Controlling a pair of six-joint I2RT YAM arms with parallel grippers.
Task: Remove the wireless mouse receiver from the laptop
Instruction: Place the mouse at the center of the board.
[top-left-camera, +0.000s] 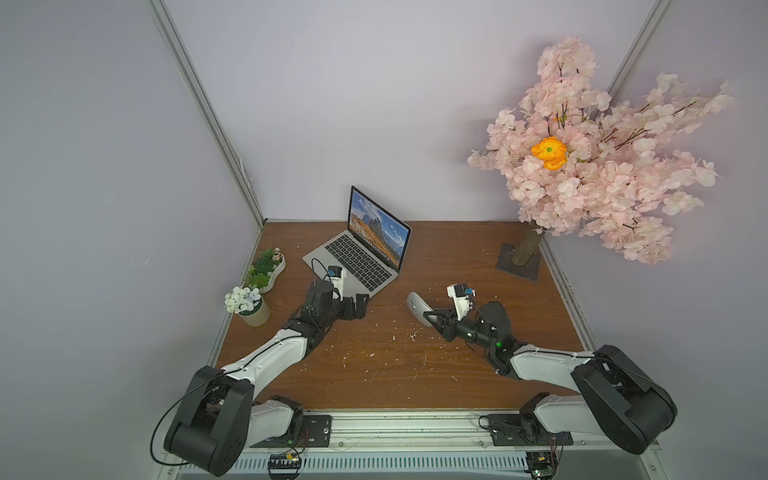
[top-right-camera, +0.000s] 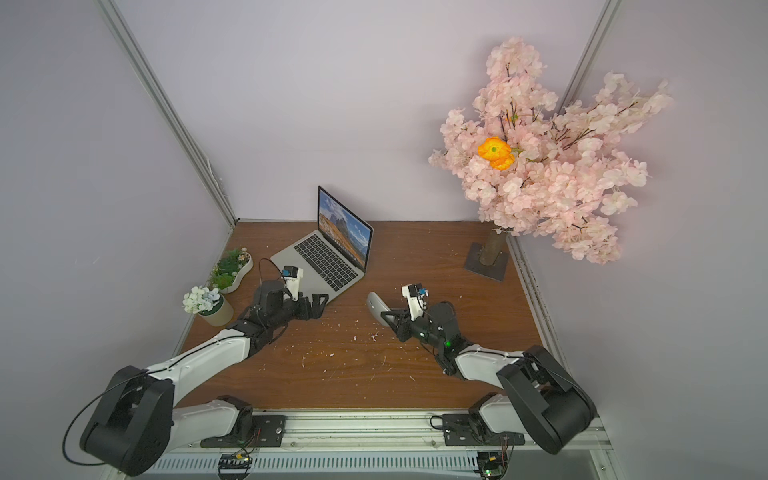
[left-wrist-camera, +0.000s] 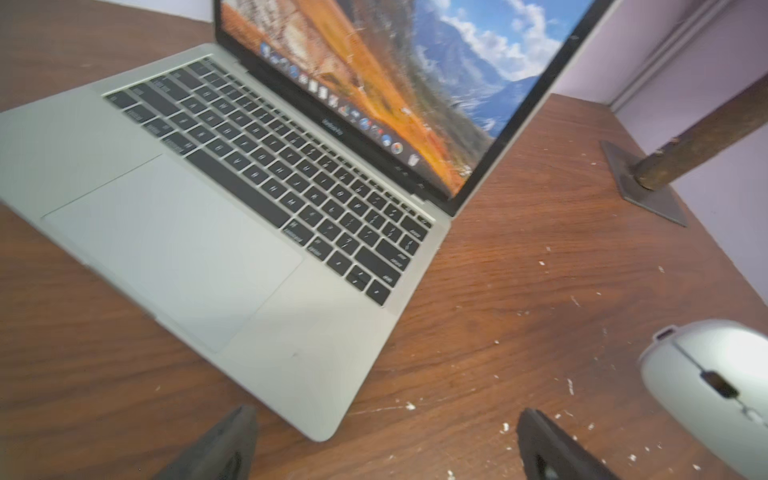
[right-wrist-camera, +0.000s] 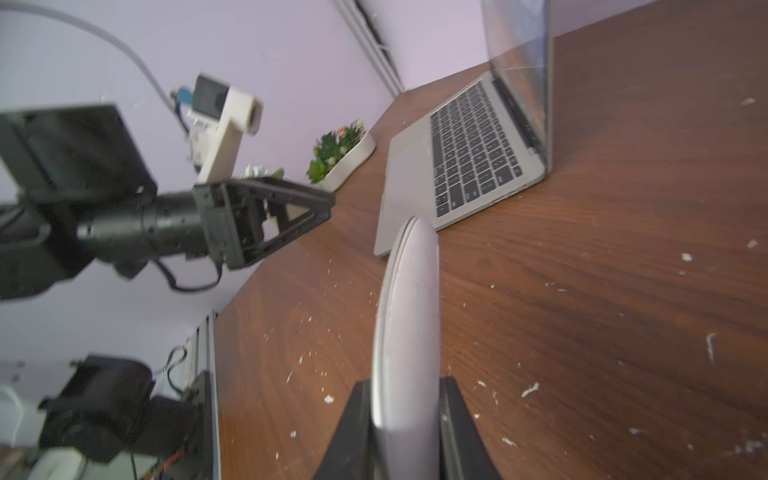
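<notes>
Two dark fingers (left-wrist-camera: 232, 444) of the left gripper (top-left-camera: 360, 306) stand spread wide with nothing between them, hovering just off the near right corner of the laptop (top-left-camera: 359, 259). The right gripper (top-left-camera: 432, 318) is pinched shut on the mouse (top-left-camera: 417, 305), holding it up on edge above the table (top-left-camera: 415, 374), to the right of the laptop and apart from it.

Receiver: not found in any view. No stub shows on the laptop's right edge. The left edge is turned away from every camera, and the near left corner shows clear of the left arm's wrist in both top views. A small purplish nub shows at the mouse's nose in the left wrist view; too blurred to name. White flecks (top-left-camera: 411, 336) litter the wood and could mask something tiny.

Judgement on the step: locate the stub first. If it sits in a side port, come in low and level with the edge, close squarely on it and draw straight out along the port, no twist. The laptop looks light and may slide; the right arm is occupied and cannot brace it.
</notes>
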